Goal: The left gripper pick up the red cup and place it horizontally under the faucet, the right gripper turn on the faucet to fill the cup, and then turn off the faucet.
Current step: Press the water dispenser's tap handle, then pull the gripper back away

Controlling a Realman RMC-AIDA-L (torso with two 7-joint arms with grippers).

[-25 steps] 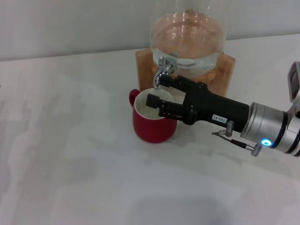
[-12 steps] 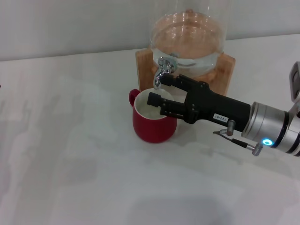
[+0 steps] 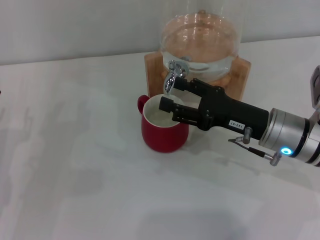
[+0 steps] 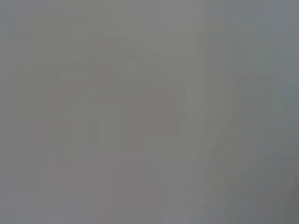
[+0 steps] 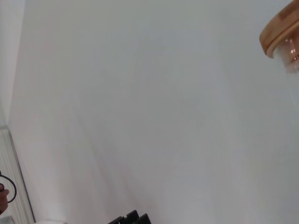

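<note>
The red cup (image 3: pixel 164 131) stands upright on the white table (image 3: pixel 75 165), its cream inside showing and its small handle to the left. It sits right below the chrome faucet (image 3: pixel 173 75) of the glass dispenser (image 3: pixel 200 37). My right gripper (image 3: pixel 171 93) reaches in from the right above the cup's rim. Its fingers are open, the far fingertip (image 3: pixel 178 83) right beside the faucet's spout and the near one over the cup's mouth. The left gripper is out of view, and the left wrist view shows only flat grey.
The dispenser rests on a wooden stand (image 3: pixel 240 75) at the back of the table. The right wrist view shows a white surface and the dispenser's wooden top (image 5: pixel 280 28) in one corner.
My right gripper has barely moved. The cup has not moved.
</note>
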